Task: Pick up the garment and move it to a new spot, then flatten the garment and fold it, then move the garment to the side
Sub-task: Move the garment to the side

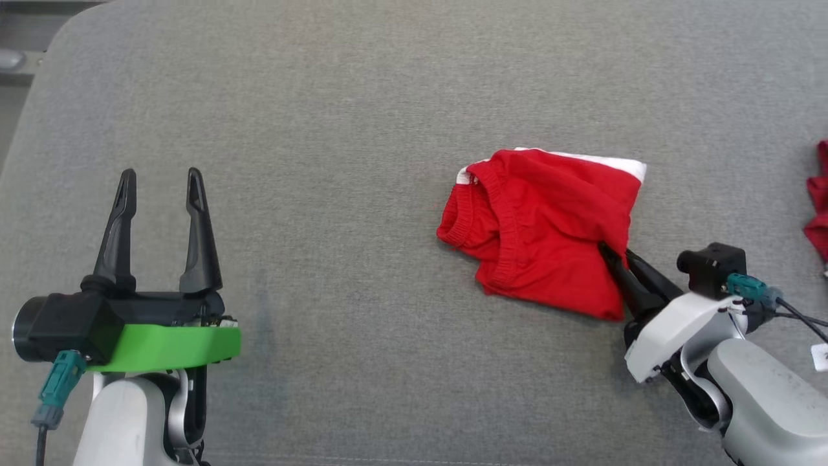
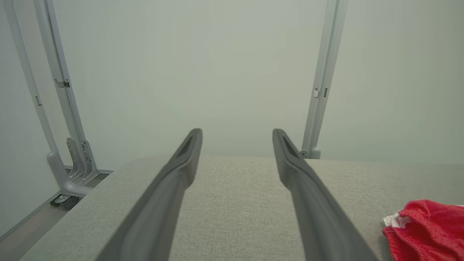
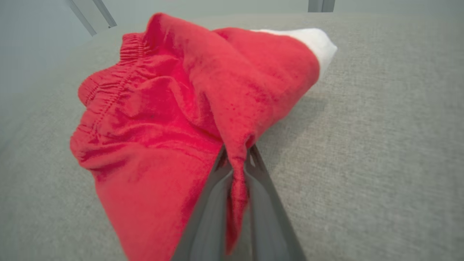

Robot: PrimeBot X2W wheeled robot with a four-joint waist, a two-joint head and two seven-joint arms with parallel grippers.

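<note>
Head view, garment: the red garment (image 1: 540, 226) lies bunched on the grey padded surface (image 1: 323, 97), toward 3 o'clock from the view's centre, with a white strip along its 12-to-1 o'clock edge.
Head view, right gripper: the right gripper (image 1: 614, 254) comes in from 4 o'clock, its tips closed onto the garment's 4 o'clock edge.
Head view, left gripper: the left gripper (image 1: 162, 175) is at 8 o'clock, spread wide and holding nothing, well apart from the garment.
Head view, other: a second red cloth (image 1: 818, 207) sits at the 3 o'clock border.
Left wrist view, left fingers: the left fingers (image 2: 181, 170) are parted, with bare surface between them.
Left wrist view, garment: at the 4 o'clock corner.
Left wrist view, backdrop: grey frame posts (image 2: 320, 90) stand at 10 and 1 o'clock.
Right wrist view, right fingers: the right fingers (image 3: 214, 203) are pressed together, a thin red fold pinched between them.
Right wrist view, garment: it is heaped from 12 to 8 o'clock, with a white corner (image 3: 311, 40) at 1 o'clock.
</note>
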